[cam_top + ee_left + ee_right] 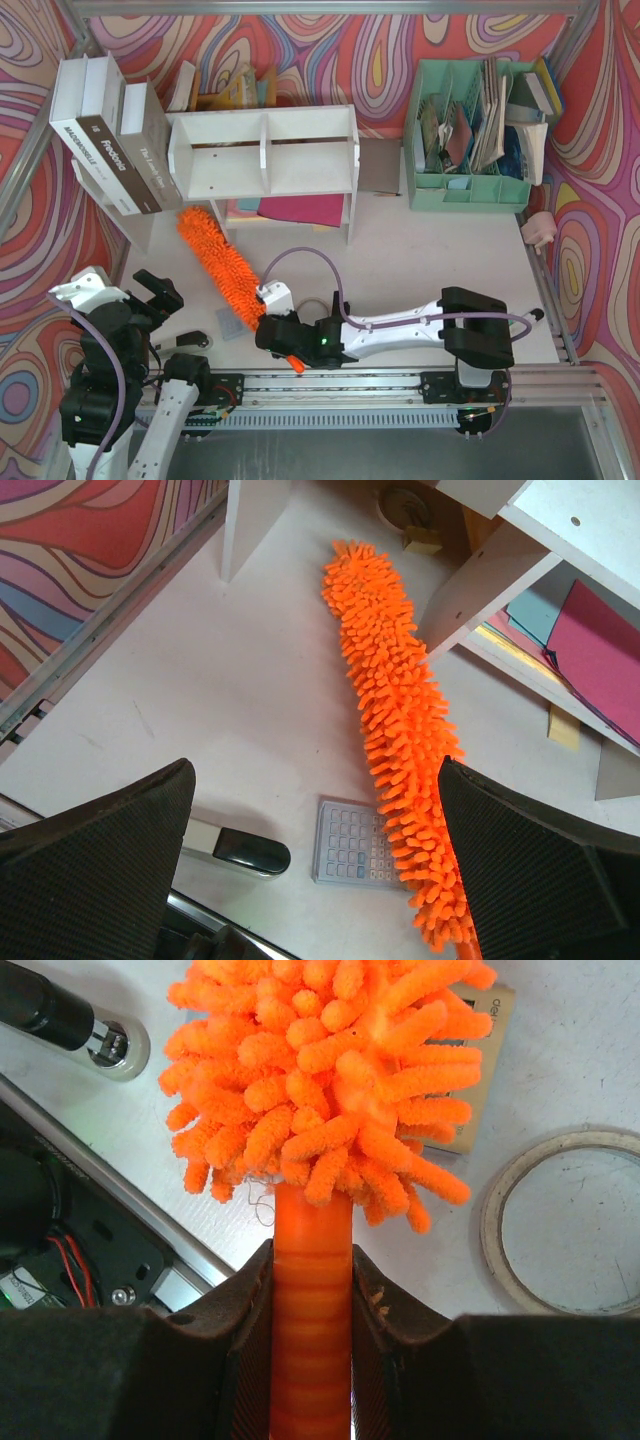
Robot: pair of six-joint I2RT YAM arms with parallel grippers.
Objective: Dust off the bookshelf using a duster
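Observation:
The white bookshelf [265,150] stands at the back of the table, a divider splitting it into two compartments; one of its legs [480,590] shows in the left wrist view. The fluffy orange duster [220,262] stretches diagonally from the shelf's left front leg toward the near edge. My right gripper [272,328] is shut on its orange plastic handle [312,1260], the jaws pressed on both sides just below the fluff [320,1080]. My left gripper [160,292] hangs wide open at the near left, with nothing between its fingers [120,860]; the duster [395,700] passes beside its right finger.
A small grey calculator [350,842] lies partly under the duster, a black and silver stapler [240,848] left of it. A tape ring [570,1225] lies by the handle. Big books [110,140] lean left of the shelf; a mint-green organizer [470,135] stands at right. Coloured folders [300,210] lie under the shelf.

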